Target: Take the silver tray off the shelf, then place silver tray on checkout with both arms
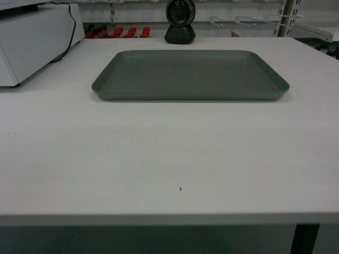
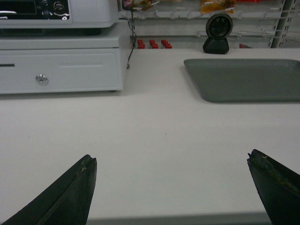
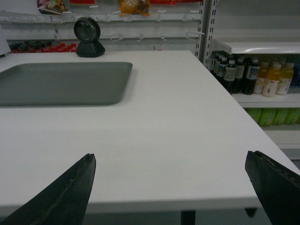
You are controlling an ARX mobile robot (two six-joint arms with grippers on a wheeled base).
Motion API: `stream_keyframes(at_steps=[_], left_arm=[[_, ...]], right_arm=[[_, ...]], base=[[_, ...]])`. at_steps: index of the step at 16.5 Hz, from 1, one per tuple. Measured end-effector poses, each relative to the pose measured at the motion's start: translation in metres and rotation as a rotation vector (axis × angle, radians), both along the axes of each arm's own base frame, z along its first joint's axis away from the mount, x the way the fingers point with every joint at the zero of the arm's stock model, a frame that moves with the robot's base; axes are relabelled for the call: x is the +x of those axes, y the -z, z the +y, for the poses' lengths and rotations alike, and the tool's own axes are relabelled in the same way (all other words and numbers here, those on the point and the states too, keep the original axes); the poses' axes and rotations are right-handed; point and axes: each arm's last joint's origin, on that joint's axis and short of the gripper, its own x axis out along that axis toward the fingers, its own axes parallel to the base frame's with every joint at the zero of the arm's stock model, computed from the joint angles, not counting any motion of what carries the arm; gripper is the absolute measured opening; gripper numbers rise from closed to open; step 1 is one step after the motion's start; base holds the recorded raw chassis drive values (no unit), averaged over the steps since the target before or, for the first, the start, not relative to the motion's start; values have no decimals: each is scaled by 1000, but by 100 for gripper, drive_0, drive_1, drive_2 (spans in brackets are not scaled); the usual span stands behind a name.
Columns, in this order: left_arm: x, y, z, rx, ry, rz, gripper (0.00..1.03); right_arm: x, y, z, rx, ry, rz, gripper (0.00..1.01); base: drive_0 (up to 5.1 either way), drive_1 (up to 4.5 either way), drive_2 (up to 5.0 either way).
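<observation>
The silver tray lies flat on the white checkout, toward its far side; nothing is in it. It also shows at the right of the left wrist view as the silver tray and at the left of the right wrist view as the silver tray. My left gripper is open over the checkout's near edge, well short of the tray, with nothing between its fingers. My right gripper is open too, at the near edge and empty. Neither gripper shows in the head view. White shelf boards stand to the right.
A white cash register sits on the checkout's left side, its cable trailing beside it. A black round scanner stands behind the tray. Bottled drinks fill the shelving to the right. Red items line racks behind.
</observation>
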Motion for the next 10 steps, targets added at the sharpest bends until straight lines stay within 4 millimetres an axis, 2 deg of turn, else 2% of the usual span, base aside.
stream_keyframes(at_steps=[10], left_arm=[[0, -1, 0, 0, 0, -9, 98]], right_arm=[[0, -1, 0, 0, 0, -15, 98]], base=[[-2, -409, 404]])
